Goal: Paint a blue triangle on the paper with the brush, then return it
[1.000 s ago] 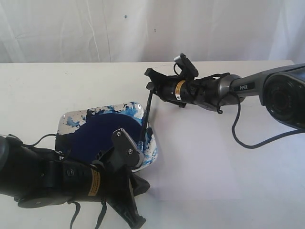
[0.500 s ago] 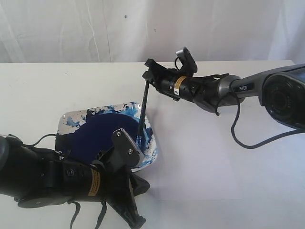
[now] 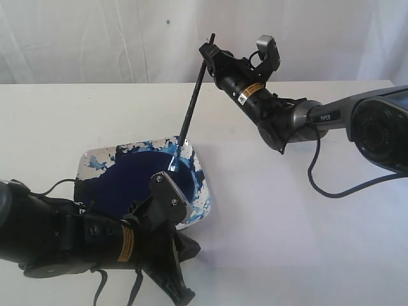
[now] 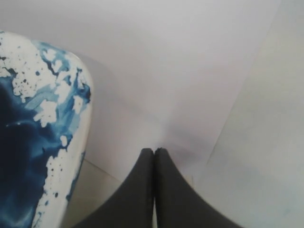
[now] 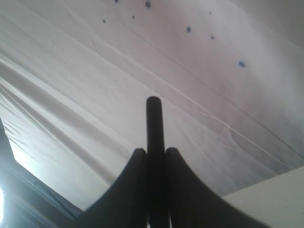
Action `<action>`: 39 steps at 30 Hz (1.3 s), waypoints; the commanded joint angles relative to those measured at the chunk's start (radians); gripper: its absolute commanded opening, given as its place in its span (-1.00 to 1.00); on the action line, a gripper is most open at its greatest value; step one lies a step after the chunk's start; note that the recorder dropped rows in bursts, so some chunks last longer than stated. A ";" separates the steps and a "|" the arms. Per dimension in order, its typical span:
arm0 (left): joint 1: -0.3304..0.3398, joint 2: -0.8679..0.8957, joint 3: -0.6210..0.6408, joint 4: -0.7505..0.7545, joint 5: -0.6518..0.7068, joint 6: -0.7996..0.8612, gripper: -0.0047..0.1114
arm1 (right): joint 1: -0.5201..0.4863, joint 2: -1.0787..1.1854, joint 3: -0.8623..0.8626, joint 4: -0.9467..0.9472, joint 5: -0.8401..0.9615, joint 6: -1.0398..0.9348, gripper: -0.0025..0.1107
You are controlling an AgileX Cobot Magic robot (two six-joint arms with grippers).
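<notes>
- Rising since half a sec ago: my right gripper [image 3: 208, 54] is swinging up & tilting back, dragging the brush [image 3: 188, 118] tip from the dish's [image 3: 89, 160] right rim in to the edge of the paint pool [image 3: 131, 178]
- R jaws are clamping the brush handle near its top end; bristles are hanging low at the pool's edge, touching or just above, can't tell
- My left gripper [image 4: 154, 156] is sitting pinched together w/ nothing in it, over the paper [image 3: 268, 210] just beside the dish
- No blue triangle is showing on the paper yet, so I'm judging I'm still loading paint
- Risks: gripping so high is leaving a long lever, so the tip could be wobbling & strokes wandering; a loaded tip could be dripping on the table [image 3: 64, 108] or paper while crossing over; the handle could be pivoting in the jaws when pressing down; L arm is parking close to the brush's path, so a bump is possible
</notes>
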 commanded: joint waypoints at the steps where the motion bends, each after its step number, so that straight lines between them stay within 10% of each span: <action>1: -0.002 0.003 -0.003 -0.011 0.005 -0.005 -0.92 | -0.004 -0.004 0.000 0.039 -0.029 -0.011 -0.96; 39: -0.002 0.003 -0.003 -0.011 0.011 -0.005 -0.92 | -0.006 -0.082 0.094 -0.063 -0.185 -0.108 -0.96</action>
